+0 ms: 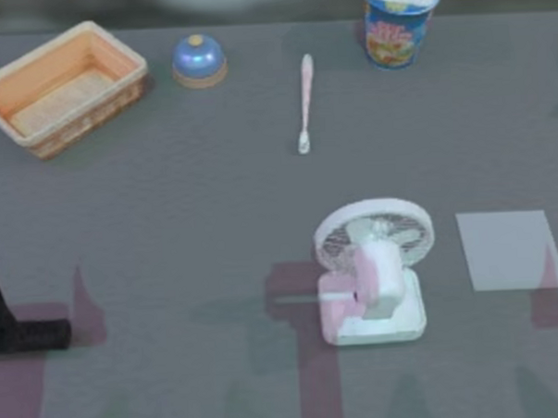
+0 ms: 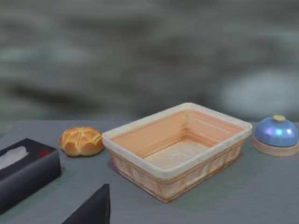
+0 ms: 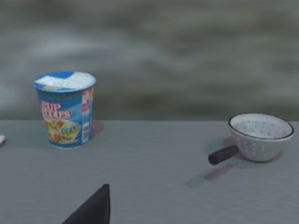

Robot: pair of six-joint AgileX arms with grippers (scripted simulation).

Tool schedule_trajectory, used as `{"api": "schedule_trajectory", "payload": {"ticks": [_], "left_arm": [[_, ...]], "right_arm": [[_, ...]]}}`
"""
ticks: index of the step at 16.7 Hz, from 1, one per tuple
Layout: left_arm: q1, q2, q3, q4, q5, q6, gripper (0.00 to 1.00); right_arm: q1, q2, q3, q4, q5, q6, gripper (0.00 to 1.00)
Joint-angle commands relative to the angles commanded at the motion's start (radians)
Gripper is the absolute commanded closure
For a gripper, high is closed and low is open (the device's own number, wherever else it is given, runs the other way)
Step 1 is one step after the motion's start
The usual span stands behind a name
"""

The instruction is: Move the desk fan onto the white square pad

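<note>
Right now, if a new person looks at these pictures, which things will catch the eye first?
The desk fan stands right of the table's centre, with the white square pad lying apart from it, further right. At the far edge sit an orange basket on the left and a blue noodle cup on the right.
</note>
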Motion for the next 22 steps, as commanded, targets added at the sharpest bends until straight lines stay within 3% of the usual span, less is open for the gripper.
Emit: {"api": "schedule_trajectory", "payload": {"ticks": [4, 9, 22], "left_arm": [[0.000, 0.000, 0.000, 0.000, 0.000, 0.000, 0.00], [0.000, 0.000, 0.000, 0.000, 0.000, 0.000, 0.00], [0.000, 0.000, 0.000, 0.000, 0.000, 0.000, 0.00]], "right_arm": [[0.014, 0.031, 0.027, -0.030, 0.000, -0.021, 0.00], [0.110, 0.293, 0.272, -0.267, 0.004, -0.166, 0.00], [0.505, 1.585, 1.585, -1.135, -0.003, -0.712, 0.00]]}}
